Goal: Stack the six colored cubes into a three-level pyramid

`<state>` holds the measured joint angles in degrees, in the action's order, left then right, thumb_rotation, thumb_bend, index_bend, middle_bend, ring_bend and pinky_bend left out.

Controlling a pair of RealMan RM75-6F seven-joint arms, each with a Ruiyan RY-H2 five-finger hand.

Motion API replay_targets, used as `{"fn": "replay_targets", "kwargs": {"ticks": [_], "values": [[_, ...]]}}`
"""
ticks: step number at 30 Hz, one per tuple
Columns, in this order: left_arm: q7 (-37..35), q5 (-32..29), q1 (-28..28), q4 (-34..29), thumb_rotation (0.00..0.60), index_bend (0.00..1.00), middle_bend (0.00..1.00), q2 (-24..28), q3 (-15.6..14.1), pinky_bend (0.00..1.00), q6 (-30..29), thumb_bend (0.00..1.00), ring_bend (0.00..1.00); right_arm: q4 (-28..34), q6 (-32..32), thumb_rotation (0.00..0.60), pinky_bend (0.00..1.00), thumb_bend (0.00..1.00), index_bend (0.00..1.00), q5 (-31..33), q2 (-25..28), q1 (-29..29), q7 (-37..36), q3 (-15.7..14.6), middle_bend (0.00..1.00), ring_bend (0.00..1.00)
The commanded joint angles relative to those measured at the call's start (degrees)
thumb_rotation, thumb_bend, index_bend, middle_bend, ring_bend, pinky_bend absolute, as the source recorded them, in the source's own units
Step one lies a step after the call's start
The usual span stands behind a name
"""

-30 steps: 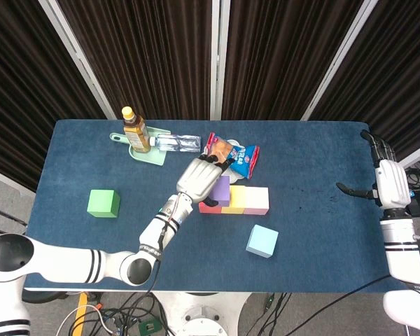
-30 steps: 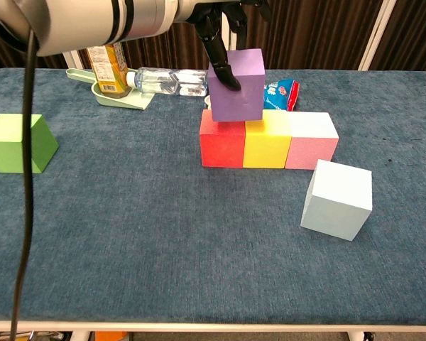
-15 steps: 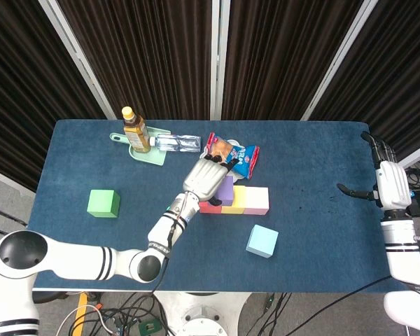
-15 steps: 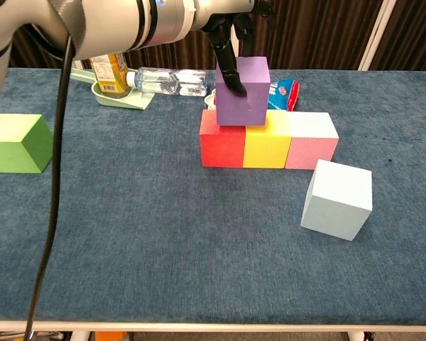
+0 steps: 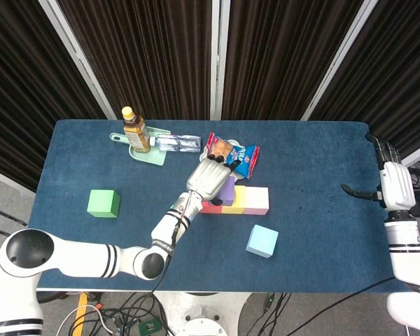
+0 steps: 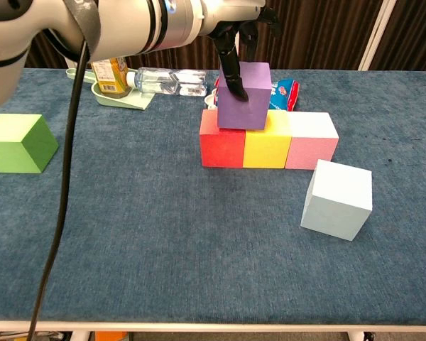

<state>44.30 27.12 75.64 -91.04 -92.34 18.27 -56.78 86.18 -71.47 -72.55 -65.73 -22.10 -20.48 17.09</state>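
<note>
The left hand grips the purple cube, which is just above the red cube and yellow cube (only the head view shows the right hand, fingers apart, holding nothing). Behind the blue table hang dark curtains.

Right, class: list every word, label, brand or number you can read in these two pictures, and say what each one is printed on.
No text can be read in either view.
Brown bottle: its label is too small and blurred to read.
Snack bag: there is print on it, but it is blurred.
Clear bottle: no lettering can be made out.
Purple cube and the other cubes: plain faces, no markings.
</note>
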Motion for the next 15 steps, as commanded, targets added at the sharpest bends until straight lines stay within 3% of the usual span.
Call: {"fn": "replay_targets", "kwargs": {"ticks": [1, 15], "values": [[0.1, -0.5, 0.4, 0.2, 0.600, 0.13, 0.55, 0.0, 0.0, 0.24, 0.1, 0.17, 0.20, -0.5, 0.2, 0.600, 0.00, 0.02, 0.00, 0.1, -0.3, -0.1, 0.0, 0.0, 0.10, 0.00], [1.0, -5.8, 1.8, 0.9, 0.600, 0.13, 0.56, -1.0, 0.3, 0.24, -1.1, 0.17, 0.20, -2.6, 0.9, 0.600, 0.00, 0.02, 0.00, -0.1, -1.0, -0.1, -1.6, -0.1, 0.10, 0.00]]}}
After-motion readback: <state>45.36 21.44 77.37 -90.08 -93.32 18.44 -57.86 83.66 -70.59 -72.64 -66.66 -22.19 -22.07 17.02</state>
